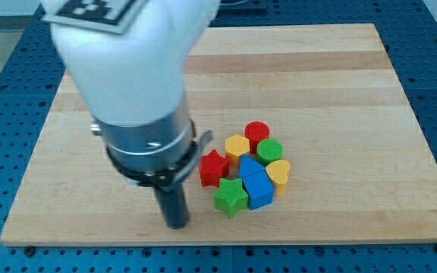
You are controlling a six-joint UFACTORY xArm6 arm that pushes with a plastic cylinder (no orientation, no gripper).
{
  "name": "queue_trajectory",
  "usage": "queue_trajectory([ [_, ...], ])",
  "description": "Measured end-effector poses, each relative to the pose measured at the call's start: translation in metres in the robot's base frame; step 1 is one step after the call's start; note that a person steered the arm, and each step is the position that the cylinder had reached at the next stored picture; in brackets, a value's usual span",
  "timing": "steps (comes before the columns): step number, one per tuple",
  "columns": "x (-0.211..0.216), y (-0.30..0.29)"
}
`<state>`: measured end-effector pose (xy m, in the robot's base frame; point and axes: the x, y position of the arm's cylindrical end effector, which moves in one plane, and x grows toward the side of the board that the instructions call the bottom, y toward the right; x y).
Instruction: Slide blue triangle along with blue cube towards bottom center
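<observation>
The blue triangle (249, 167) and the blue cube (259, 189) sit touching in a tight cluster right of the board's middle, the triangle just above the cube. My tip (177, 224) is down near the board's bottom edge, to the left of the cluster and apart from every block. The nearest block to it is the green star (231, 196). The arm's large body covers much of the board's left half.
Around the blue blocks lie a red star (214, 167), a yellow hexagon (237, 145), a red cylinder (257, 133), a green round block (270, 150) and a yellow heart (279, 174). The wooden board (340, 91) lies on a blue perforated table.
</observation>
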<state>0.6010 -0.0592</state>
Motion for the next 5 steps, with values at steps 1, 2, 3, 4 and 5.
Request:
queue_trajectory([
  [1,-0.004,0.031],
  [2,-0.007,0.054],
  [3,-0.016,0.07],
  [4,-0.034,0.089],
  [5,-0.04,0.109],
])
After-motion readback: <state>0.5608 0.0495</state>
